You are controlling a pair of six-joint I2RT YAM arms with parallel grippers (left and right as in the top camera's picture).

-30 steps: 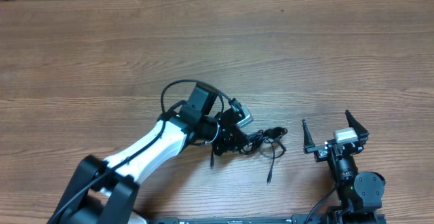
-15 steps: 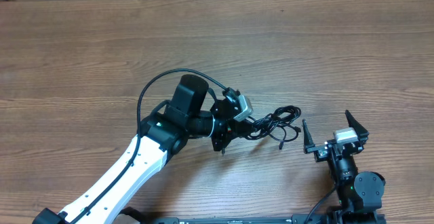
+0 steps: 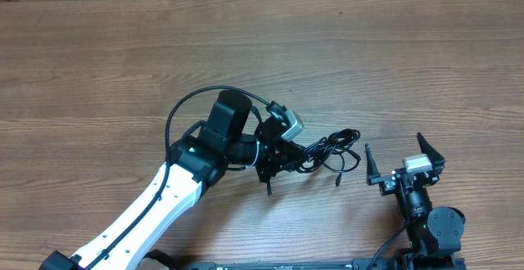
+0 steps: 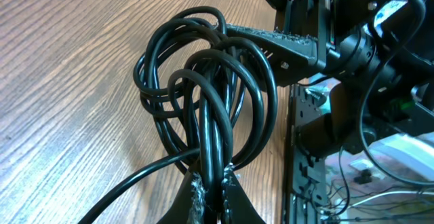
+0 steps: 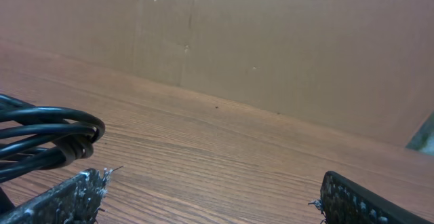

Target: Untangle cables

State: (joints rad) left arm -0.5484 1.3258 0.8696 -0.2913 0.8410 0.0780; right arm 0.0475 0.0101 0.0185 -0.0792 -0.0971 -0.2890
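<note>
a wooden table (image 3: 123, 57) is stretching across my overhead view, its brown grain running left to right. along its far edge a tan cardboard board (image 5: 271, 34) is standing upright, meeting the tabletop in a straight seam and showing a few faint vertical creases. at the near edge a black rail (image 3: 278, 264) is lying along the table's side. past that edge, in my left wrist view, a black strip with holes (image 4: 302, 176) is running downward, and beside it a white object (image 4: 400, 149) and some thin green and white wires (image 4: 369, 200) are lying in a blur i am not making out.
</note>
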